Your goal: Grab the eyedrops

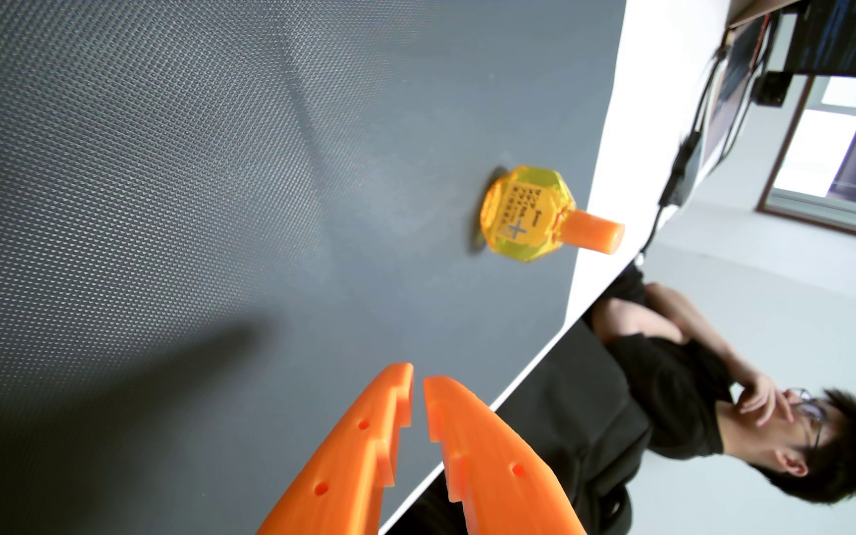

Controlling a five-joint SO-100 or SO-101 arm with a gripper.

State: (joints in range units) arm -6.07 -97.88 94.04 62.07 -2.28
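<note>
From the wrist view, the eyedrops stand on the dark mat, well ahead of my gripper, jaws nearly closed, empty. I reckon it's light, hard, slick plastic; I'd pinch the faceted body's flat sides.

One eyedrops bottle (orange-capped), one grey mat, one end effector, one seated person.
</note>
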